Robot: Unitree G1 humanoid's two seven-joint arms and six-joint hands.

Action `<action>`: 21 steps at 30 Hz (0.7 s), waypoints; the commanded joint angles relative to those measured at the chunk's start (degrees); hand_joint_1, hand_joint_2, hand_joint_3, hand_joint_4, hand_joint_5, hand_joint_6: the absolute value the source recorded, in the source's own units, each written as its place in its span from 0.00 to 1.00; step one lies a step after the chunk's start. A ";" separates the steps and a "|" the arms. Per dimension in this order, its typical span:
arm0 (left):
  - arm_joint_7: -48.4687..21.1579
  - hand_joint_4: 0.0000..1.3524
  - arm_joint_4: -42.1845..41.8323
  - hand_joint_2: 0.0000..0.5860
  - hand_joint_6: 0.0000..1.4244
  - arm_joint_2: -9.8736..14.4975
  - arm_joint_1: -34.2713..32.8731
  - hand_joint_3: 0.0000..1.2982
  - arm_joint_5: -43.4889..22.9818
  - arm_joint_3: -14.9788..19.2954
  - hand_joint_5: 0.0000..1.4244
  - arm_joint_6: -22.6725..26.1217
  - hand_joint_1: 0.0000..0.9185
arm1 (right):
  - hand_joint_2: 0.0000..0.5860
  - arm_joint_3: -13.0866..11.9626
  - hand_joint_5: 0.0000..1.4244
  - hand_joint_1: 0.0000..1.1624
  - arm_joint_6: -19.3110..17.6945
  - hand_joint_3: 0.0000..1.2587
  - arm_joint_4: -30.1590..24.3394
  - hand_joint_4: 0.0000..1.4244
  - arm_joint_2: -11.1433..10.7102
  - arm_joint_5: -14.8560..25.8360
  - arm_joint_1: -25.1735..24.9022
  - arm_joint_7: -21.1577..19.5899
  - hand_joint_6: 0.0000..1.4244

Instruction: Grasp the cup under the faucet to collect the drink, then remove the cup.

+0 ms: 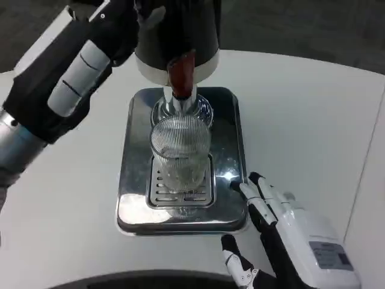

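Observation:
A clear ribbed cup (pixel 179 153) stands upright on the grate of a shiny metal drip tray (pixel 133 198), right under the silver faucet (pixel 178 102). Above the faucet is a red tap lever (pixel 181 72) on the black dispenser (pixel 180 27). My right hand (pixel 278 226) hovers above the table by the tray's front right corner, its fingers spread and holding nothing, a short way from the cup. My left forearm (pixel 72 78) reaches up to the dispenser's left side. The left hand (pixel 127 13) is at the picture's top edge against the dispenser body, and its fingers are mostly hidden.
The white round table (pixel 307 120) carries the tray and dispenser in its middle. Its edge curves along the right and the back, with dark floor beyond. My left forearm crosses above the table's left part.

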 commanded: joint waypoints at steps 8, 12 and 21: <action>-4.06 0.00 5.69 0.26 0.02 -2.71 -2.36 0.00 2.92 -3.21 0.04 -0.27 0.00 | 0.87 -1.05 0.04 0.30 0.43 0.09 -1.94 0.01 0.29 0.98 1.85 -0.34 0.09; -4.78 0.00 7.02 0.27 0.03 -2.68 -2.59 0.00 4.89 -3.72 0.05 -1.48 0.00 | 0.87 -1.36 0.05 0.30 0.47 0.09 -2.36 0.01 0.62 1.75 2.50 -0.54 0.09; -6.11 0.00 4.72 0.26 0.04 -2.02 -1.74 0.00 6.83 -5.13 0.06 -2.78 0.00 | 0.88 -1.38 0.06 0.30 0.62 0.09 -2.28 0.01 0.77 2.21 2.36 -0.08 0.12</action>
